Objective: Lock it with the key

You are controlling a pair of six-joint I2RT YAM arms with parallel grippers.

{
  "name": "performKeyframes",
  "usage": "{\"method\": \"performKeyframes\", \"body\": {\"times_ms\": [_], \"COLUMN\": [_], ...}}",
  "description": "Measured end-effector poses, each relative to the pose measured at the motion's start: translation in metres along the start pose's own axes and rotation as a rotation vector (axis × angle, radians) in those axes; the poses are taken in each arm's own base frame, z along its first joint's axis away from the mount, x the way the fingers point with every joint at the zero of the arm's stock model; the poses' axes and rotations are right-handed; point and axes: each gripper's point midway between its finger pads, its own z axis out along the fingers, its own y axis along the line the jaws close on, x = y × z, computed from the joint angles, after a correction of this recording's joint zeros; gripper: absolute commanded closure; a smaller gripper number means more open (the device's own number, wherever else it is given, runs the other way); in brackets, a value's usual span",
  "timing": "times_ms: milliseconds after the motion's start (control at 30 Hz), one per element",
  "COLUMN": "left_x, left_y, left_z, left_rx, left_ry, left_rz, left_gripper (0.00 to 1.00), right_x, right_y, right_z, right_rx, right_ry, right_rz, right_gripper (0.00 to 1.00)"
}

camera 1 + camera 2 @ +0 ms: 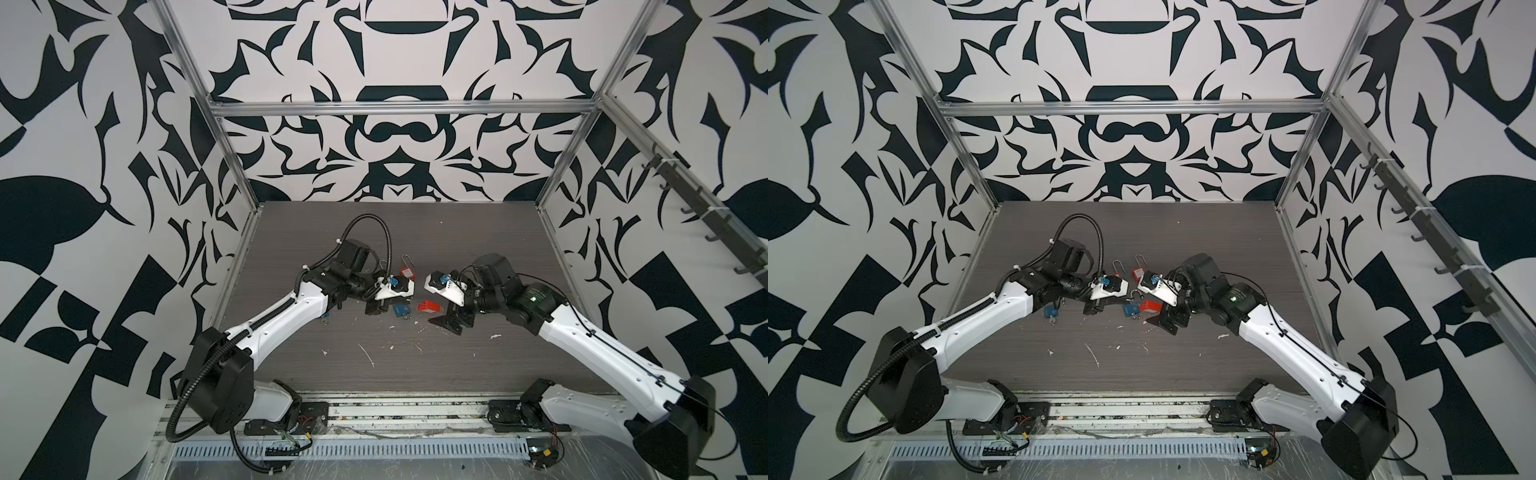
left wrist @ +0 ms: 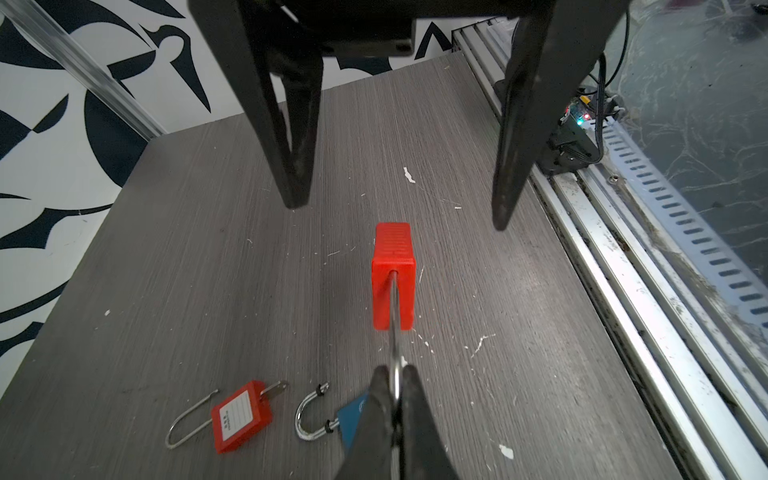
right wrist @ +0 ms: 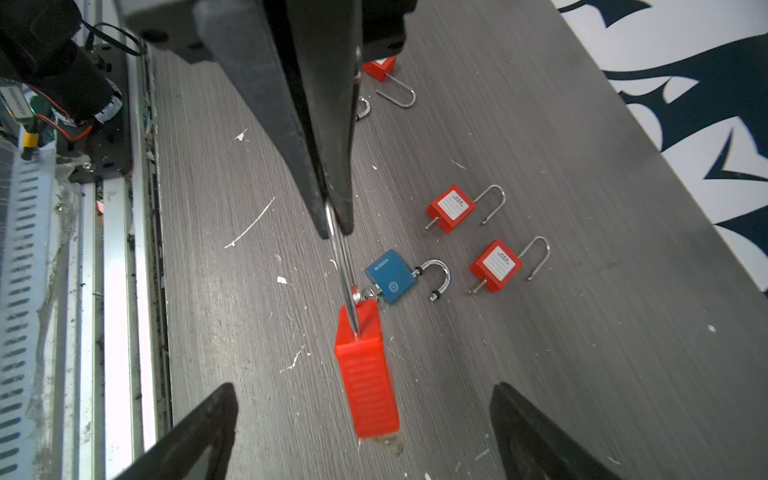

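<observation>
Right, my left fingers are pinched tight on the steel shackle of the red padlock, out over the middle of the tabletop. Its long axis is aimed straight at my right fingers. Those gape wide and empty, with the body's far end just reaching between their tips. That end is blurred in the right wrist view, so I can't tell if a key sits there.
</observation>
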Motion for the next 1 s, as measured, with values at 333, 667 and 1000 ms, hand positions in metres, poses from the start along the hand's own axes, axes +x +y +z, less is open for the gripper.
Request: {"method": "performKeyframes", "body": {"times_ms": [333,667,1000], "left_x": [-0.010,-0.023,-0.035], "left_y": [0.001,-0.004,-0.016], "left_z": [-0.001,0.001,0.008], "left_rx": [-0.070,-0.064,-0.019], "left_ry": [-0.115,-0.182,-0.214], "left_rz": [-0.020,-0.034,-0.028], "left_gripper": [1.00,1.00,1.00], "right_x": [0.013,0.023,0.034], "right_y": [-0.001,-0.005,0.000], "right_z": [-0.027,-0.030,-0.012], "right_rx": [0.049,0.034,-0.066], "right_ry": [0.032,0.044,0.071], "right_rz": [-0.057,-0.065,-0.083], "right_gripper": [0.19,0.30,0.45]}}
